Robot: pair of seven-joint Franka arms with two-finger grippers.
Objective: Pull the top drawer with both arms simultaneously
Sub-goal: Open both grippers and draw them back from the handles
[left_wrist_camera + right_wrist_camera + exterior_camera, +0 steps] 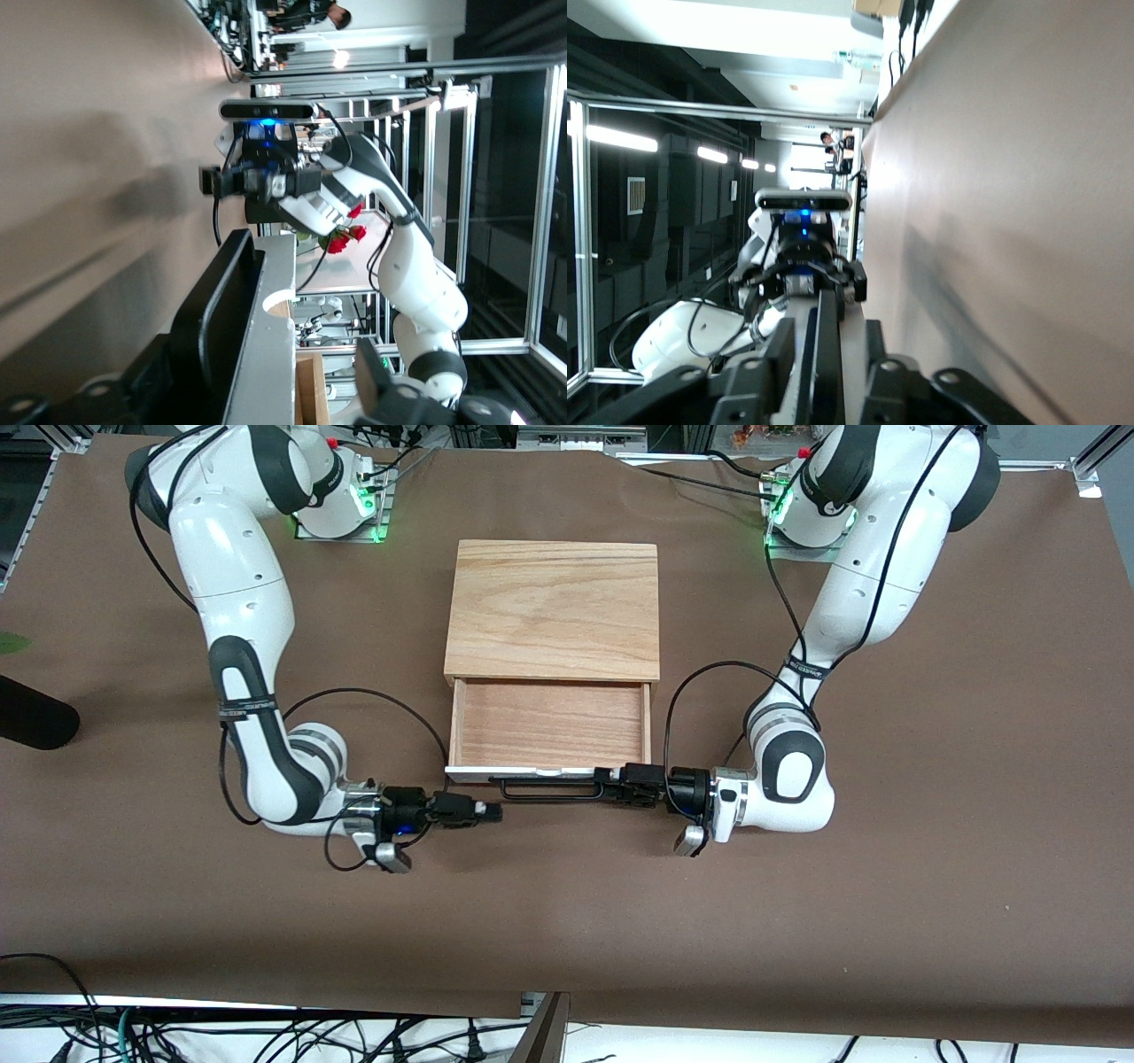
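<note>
The top drawer [549, 722] stands pulled out of the cabinet, its reddish wood floor bare. Its white front panel [523, 772] carries the long black bar handle [549, 790]. My left gripper [607, 786] is at the handle's end toward the left arm, fingers open on either side of the handle [217, 310] and panel [270, 354]. My right gripper [494, 810] is open and empty, just off the handle's other end, apart from it. In the right wrist view the handle [828, 336] runs in line between its fingers [766, 354], with gaps on both sides.
The pale wood cabinet top [554, 607] lies farther from the front camera than the open drawer. A black object [31, 713] sits at the table edge at the right arm's end. Brown table cover [567, 921] spreads nearer the camera.
</note>
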